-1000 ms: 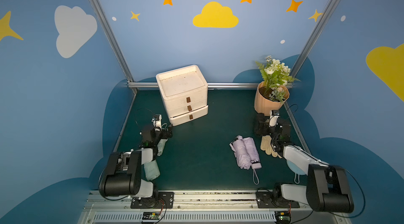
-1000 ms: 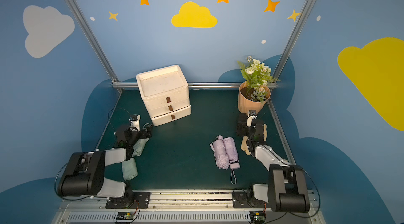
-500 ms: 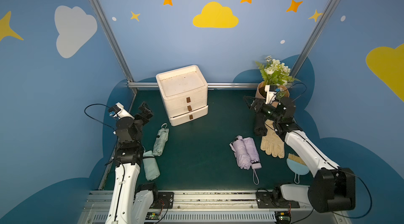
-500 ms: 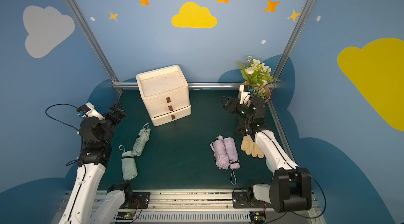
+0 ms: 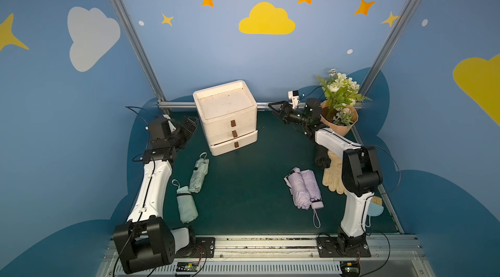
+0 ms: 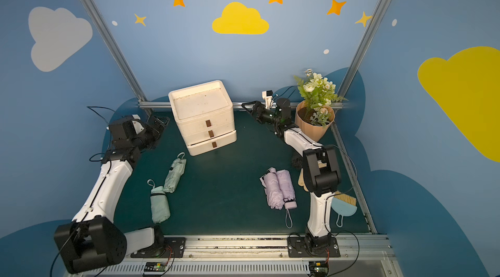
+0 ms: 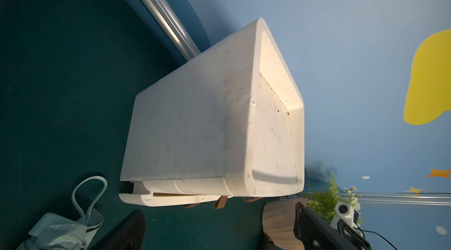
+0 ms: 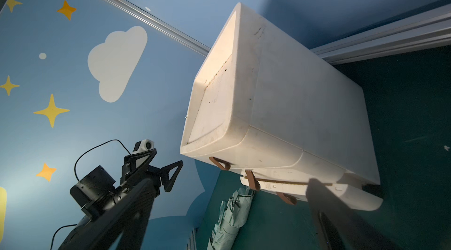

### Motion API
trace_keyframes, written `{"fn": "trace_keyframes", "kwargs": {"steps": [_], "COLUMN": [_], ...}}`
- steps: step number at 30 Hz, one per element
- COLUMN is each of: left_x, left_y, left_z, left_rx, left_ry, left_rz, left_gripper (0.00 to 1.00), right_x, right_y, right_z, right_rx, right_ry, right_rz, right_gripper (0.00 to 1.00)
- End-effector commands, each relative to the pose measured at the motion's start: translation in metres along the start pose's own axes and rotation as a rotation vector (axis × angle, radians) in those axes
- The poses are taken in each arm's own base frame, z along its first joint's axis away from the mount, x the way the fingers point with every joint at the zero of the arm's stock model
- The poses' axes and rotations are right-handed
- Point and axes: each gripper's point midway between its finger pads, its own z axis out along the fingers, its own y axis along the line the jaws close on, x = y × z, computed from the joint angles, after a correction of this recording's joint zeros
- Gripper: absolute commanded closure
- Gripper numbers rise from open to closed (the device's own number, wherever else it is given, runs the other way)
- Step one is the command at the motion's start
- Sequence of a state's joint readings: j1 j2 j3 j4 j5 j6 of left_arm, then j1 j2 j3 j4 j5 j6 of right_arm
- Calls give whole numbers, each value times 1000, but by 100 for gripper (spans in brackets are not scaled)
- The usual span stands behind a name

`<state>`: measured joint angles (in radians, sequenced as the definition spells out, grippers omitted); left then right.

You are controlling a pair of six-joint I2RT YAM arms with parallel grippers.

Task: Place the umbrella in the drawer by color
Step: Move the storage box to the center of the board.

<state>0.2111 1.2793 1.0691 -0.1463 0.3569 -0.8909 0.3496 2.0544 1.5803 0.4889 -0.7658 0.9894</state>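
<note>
Green mat, left claw released, right claw released, umbrellas lying apart from both

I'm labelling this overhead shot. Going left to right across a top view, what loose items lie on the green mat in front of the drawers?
Nearer mint umbrella → farther mint umbrella → lilac umbrella bundle → beige gloves → blue hand brush.

- drawer unit at the table's back edge
- left umbrellas before it, near the left edge
- right umbrellas touching each other, right of centre
- plant pot in the back right corner
</note>
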Motion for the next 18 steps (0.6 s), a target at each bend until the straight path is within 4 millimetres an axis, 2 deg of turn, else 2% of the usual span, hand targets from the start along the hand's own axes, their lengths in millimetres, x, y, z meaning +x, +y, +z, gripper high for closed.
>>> {"fn": "trace_keyframes", "kwargs": {"steps": [1,8,12,15,18], "left_x": [-9,-26,-28,-23,-19], "left_y": [-20,-10,-19,-25,-28], "left_z": [15,59,81,97,109], "left_rx": [92,50,83,96,68], "left_ry": [30,35,60,104,115], "left_rz": [41,45,87,100,138], "left_gripper": [0,2,7,11,12], "right_x": [-7,-22,-15,-10,-5], "right_y": [11,-20,-23,-21,-18], "right_z": [24,60,83,96,103], "right_rx": [-60,1,-9,-30,-37], "right_ry": [25,26,63,77,85], "right_rz": [9,14,2,-2,-15], "right_gripper": [2,1,1,1,1]}}
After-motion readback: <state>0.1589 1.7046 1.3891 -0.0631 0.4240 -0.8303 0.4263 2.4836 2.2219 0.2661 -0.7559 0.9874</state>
